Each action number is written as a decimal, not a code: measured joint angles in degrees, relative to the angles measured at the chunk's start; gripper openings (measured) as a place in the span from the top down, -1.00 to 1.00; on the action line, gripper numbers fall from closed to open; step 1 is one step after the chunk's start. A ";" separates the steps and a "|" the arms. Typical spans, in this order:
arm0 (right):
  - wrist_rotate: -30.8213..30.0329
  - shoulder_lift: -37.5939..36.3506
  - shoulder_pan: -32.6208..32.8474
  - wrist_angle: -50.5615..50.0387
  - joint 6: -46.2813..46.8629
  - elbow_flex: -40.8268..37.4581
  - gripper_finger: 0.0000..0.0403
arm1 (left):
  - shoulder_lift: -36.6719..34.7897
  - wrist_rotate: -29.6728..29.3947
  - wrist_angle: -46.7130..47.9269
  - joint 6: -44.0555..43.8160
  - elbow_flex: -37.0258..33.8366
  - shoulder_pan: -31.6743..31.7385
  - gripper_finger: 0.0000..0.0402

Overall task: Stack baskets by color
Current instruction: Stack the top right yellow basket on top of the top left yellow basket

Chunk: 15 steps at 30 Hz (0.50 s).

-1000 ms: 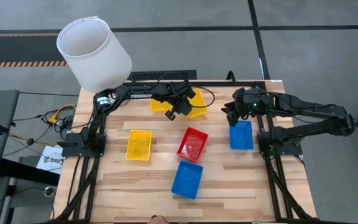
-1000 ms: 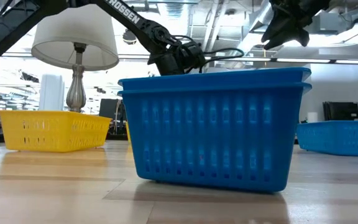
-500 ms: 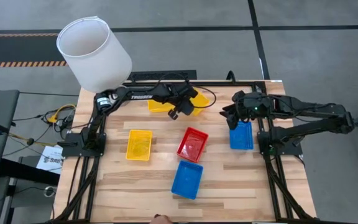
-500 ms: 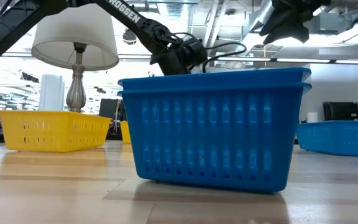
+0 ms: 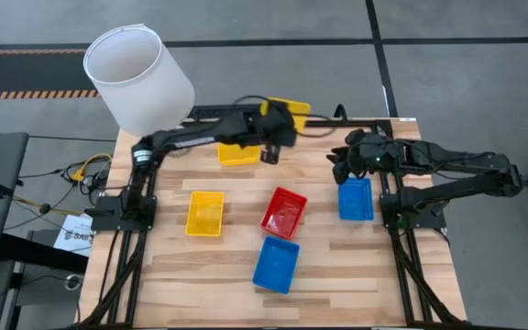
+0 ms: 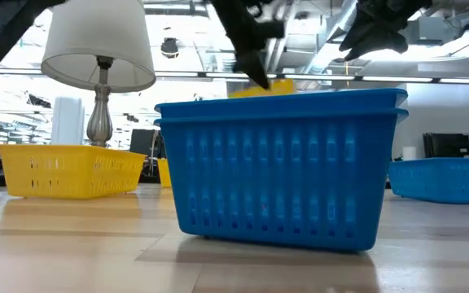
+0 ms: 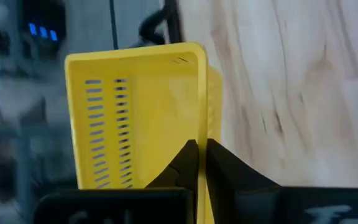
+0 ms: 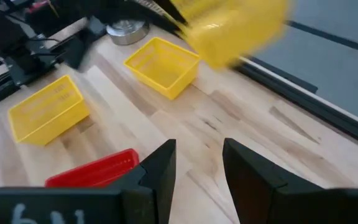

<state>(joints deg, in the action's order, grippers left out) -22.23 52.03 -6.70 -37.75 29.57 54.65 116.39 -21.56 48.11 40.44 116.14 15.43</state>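
Note:
My left gripper (image 5: 278,130) is shut on a yellow basket (image 5: 288,110), which hangs in the air over the table's far edge and shows blurred in the right wrist view (image 8: 235,25). A second yellow basket (image 5: 238,152) rests on its bottom at the far side, and a third (image 5: 204,213) lies left of centre. A red basket (image 5: 284,213) sits mid-table. A blue basket (image 5: 276,264) lies near the front; the low view shows two rims nested there (image 6: 279,110). My right gripper (image 8: 197,165) hovers open above another blue basket (image 5: 356,199). My left gripper pinches one side wall of the yellow basket at its rim (image 7: 202,118). One finger (image 7: 184,163) is inside the basket and the other outside. The rim runs straight away from the fingers. The basket is lifted clear of the table and tilted.
A big white lampshade (image 5: 138,78) stands at the far left corner, its metal stem (image 6: 98,110) showing in the low view. Cables run along the far edge (image 5: 314,137). Bare wood lies at the near left (image 5: 186,270) and the near right (image 5: 356,266).
My left gripper has shut on the wall of the right-hand yellow basket at the far side, then risen quickly toward the far edge while rolling. That basket has come off the table and now hangs tilted in the air. The other yellow basket has stayed where it was.

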 joint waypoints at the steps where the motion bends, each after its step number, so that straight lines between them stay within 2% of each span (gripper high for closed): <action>1: -0.27 0.00 -0.22 -0.03 -0.04 0.00 0.22 | -1.55 -0.12 2.28 -2.39 -0.04 0.40 1.00; 4: -0.47 0.00 -0.22 -0.77 -0.30 0.00 0.22 | -6.64 0.48 7.44 -9.01 -1.67 2.32 1.00; 6: -0.46 0.00 -0.20 -1.43 -0.90 0.00 0.22 | -11.43 0.37 8.55 -12.52 -6.09 3.84 1.00; 9: -0.45 0.00 -0.20 -2.29 -1.51 0.00 0.22 | -19.98 -1.42 2.25 -15.27 -18.42 5.34 1.00; 12: -0.45 0.04 -0.24 -2.29 -2.90 0.00 0.22 | -27.47 -3.12 -8.79 -15.07 -32.37 5.29 1.00; 15: -0.45 0.03 -0.24 -2.19 -3.06 0.00 0.22 | -30.89 -3.04 -16.44 -14.81 -42.25 4.30 1.00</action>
<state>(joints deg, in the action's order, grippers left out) -22.68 52.06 -6.94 -39.94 26.51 54.65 85.50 -24.60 31.67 25.63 73.89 19.73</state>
